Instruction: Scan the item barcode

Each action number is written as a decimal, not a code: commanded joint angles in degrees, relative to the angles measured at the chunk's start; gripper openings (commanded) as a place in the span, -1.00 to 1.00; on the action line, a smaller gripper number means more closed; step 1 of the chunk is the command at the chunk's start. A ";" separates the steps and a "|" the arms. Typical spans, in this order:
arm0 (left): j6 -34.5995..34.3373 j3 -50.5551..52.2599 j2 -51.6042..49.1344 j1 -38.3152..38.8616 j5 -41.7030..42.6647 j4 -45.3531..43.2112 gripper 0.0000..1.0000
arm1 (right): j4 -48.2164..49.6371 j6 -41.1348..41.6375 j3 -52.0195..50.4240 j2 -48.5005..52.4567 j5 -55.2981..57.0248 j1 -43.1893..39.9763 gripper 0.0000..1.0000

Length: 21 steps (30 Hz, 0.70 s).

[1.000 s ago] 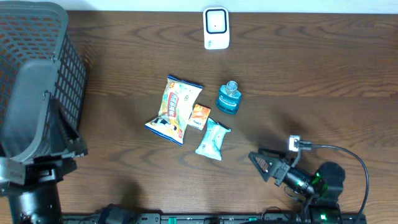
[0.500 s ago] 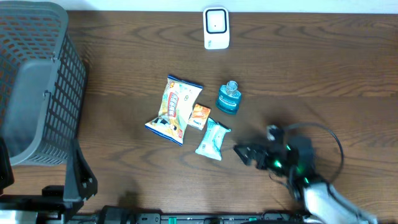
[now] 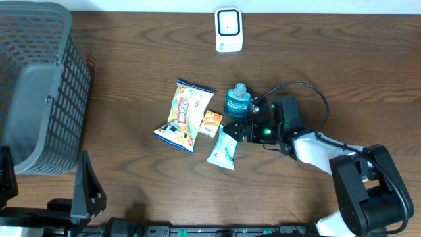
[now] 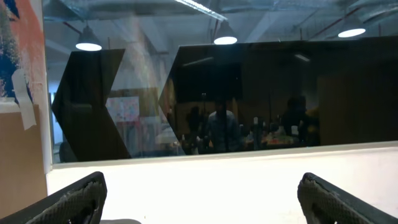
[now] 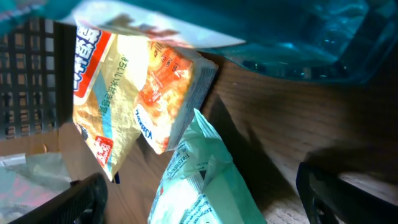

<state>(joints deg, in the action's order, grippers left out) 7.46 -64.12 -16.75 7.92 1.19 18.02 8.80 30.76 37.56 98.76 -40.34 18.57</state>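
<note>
R gripper (image 3: pixel 235 129) wide, holding nothing, at far end of the pale-teal soft plastic packet (image 3: pixel 223 147), mid-table. Packet lies just near-left of jaws, prob. my pick. Its long axis runs near–far, far end tipped right toward me. Clear teal round bottle (image 3: pixel 239 103) crowds far side. L gripper (image 4: pixel 202 199) wide too, well off near-left, so R is nearer.

No lettering can be read

The snack bag (image 5: pixel 118 93), the orange packet (image 5: pixel 174 87) and the green pouch (image 5: pixel 199 186) carry print, all too blurred and tilted to make out.
</note>
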 commanded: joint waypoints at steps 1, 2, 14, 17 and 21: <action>-0.50 0.31 0.42 -0.17 0.55 -0.04 0.96 | -2.32 -0.63 -1.88 3.10 5.64 2.25 0.78; -0.50 0.31 0.42 -0.28 0.55 0.00 0.96 | -2.80 -0.63 -1.81 3.02 6.19 2.62 0.68; -0.50 0.31 0.42 -1.75 0.55 0.81 0.96 | -6.82 -2.14 -1.53 2.82 6.99 2.36 -0.67; -0.48 0.31 0.42 -1.75 0.55 0.83 0.96 | -7.72 -2.21 -1.55 2.82 6.51 1.97 -0.98; -0.48 0.31 0.42 -1.75 0.55 0.81 0.96 | -9.92 -3.96 -1.55 1.88 2.73 0.13 -0.98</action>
<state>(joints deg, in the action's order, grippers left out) 7.46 -64.12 -16.75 6.46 1.19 19.09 0.91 28.80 37.39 100.05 -37.95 19.88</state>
